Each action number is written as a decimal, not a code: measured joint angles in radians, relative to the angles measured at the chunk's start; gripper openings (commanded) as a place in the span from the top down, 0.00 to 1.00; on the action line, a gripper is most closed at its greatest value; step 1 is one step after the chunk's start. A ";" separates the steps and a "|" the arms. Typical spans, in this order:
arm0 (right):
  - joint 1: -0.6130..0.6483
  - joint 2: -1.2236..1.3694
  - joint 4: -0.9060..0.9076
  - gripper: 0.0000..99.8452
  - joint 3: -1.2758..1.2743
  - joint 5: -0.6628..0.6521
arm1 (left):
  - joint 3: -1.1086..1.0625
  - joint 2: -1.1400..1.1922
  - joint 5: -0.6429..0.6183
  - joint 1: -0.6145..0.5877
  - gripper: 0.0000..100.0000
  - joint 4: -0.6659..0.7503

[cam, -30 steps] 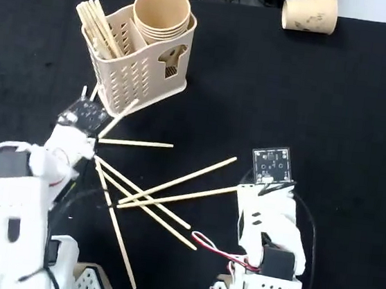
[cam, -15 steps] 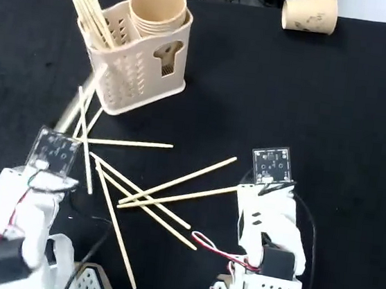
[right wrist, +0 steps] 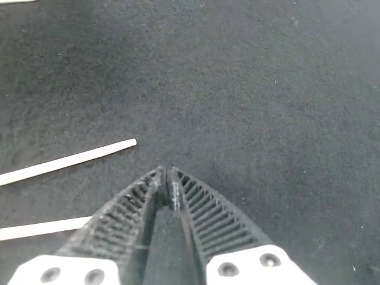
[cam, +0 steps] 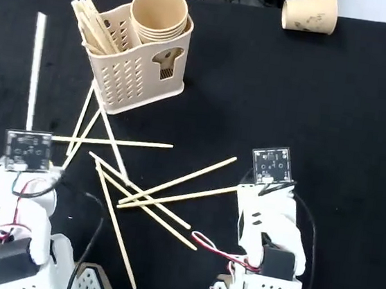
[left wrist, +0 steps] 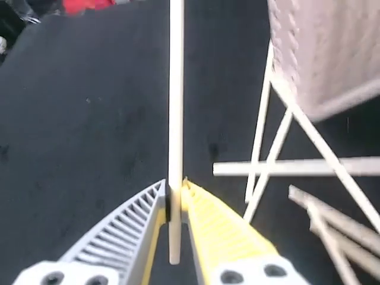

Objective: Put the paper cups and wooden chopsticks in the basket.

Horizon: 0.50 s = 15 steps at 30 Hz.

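The beige basket (cam: 139,62) stands at the back left of the black table, with stacked paper cups (cam: 159,12) and several wooden chopsticks (cam: 89,17) inside. My left gripper (left wrist: 174,193) is shut on one chopstick (left wrist: 175,89), which points straight away over the table left of the basket (left wrist: 326,53); the high view shows this chopstick (cam: 35,64) above the left arm (cam: 26,150). Several loose chopsticks (cam: 166,194) lie crossed mid-table. One paper cup (cam: 309,13) lies on its side at the far right. My right gripper (right wrist: 166,187) is shut and empty, low over the cloth.
Two chopstick ends (right wrist: 65,161) lie just beside the right gripper. A few loose chopsticks (cam: 84,122) lean at the basket's near corner. The right arm (cam: 268,216) sits at the front centre-right. The table's right half is mostly bare black cloth.
The left arm has drawn back from the basket's foot towards the front left, lifting one chopstick so it points away. The basket shifted slightly left. The right arm stayed still.
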<state>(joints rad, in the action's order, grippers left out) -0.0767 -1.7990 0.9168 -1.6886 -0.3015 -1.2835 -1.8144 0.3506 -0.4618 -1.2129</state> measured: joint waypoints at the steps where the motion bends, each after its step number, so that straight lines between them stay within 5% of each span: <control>1: 0.000 0.000 0.000 0.98 0.000 0.000 | -0.011 0.000 -0.035 0.000 0.97 0.040; 9: 0.000 0.000 0.000 0.98 0.000 0.000 | -0.060 0.002 -0.408 0.000 0.97 0.350; 15: 0.000 0.000 0.000 0.98 0.000 0.000 | -0.109 0.003 -0.615 0.069 0.97 0.818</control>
<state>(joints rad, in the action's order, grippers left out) -0.0767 -1.7990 0.9168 -1.6886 -0.3015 -1.3924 -1.8113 -0.2647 -0.3928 -0.3951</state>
